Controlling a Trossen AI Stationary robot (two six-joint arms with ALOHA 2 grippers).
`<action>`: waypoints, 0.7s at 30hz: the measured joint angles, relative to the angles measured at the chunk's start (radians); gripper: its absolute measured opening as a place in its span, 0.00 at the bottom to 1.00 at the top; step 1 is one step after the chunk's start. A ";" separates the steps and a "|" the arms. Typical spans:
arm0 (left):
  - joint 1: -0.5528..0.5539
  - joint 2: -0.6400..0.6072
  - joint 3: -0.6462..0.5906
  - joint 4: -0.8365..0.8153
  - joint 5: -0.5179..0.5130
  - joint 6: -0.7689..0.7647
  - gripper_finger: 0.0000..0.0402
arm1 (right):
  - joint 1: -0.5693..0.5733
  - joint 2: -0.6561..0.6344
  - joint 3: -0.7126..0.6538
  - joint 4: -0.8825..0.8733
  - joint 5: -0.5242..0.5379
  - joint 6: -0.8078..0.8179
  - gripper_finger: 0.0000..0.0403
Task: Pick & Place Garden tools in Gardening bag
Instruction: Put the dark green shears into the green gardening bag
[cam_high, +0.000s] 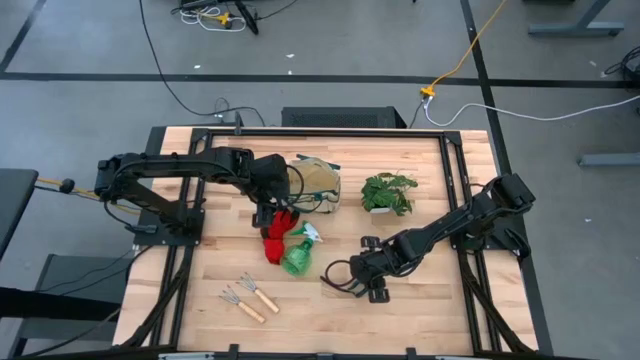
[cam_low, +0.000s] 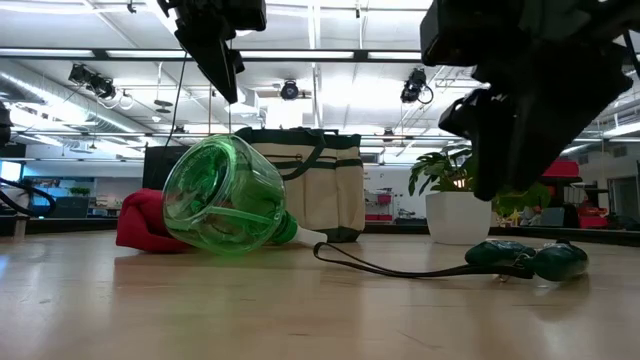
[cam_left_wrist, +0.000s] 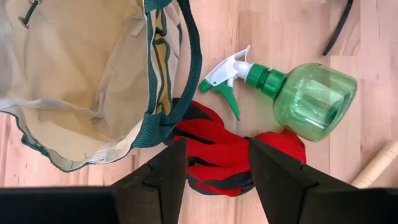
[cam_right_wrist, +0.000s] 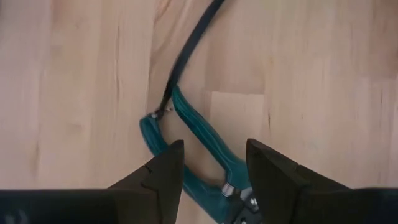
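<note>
From the low camera I see the pruning shears (cam_low: 525, 259) nearest me on the table, their green handles partly blurred, a dark cord looping off toward the spray bottle (cam_low: 222, 195). My right gripper (cam_right_wrist: 211, 168) hangs just above the shears with its jaws apart; the blades are cut off at the edge of that wrist picture. The bottle lies on its side, and its white nozzle is mostly hidden from table height. The red gloves (cam_left_wrist: 230, 155) lie bunched against it, and my left gripper (cam_left_wrist: 214, 165) hovers over them, jaws apart, holding nothing. Behind stands the gardening bag (cam_high: 316, 183), mouth open; I cannot make out its inside clearly. The two rakes (cam_high: 252, 296) show only from above, near the table's front edge. The potted plant (cam_high: 388, 193) sits beside the bag
</note>
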 joint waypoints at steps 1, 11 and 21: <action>0.000 0.000 0.000 0.000 -0.001 0.000 0.44 | 0.001 0.000 -0.003 0.000 0.000 -0.005 0.43; 0.000 0.000 0.000 0.000 -0.001 0.000 0.44 | 0.002 0.009 -0.003 0.023 0.002 -0.044 0.43; 0.000 0.000 0.000 0.000 -0.001 0.000 0.44 | 0.002 0.056 -0.003 0.069 0.001 -0.084 0.43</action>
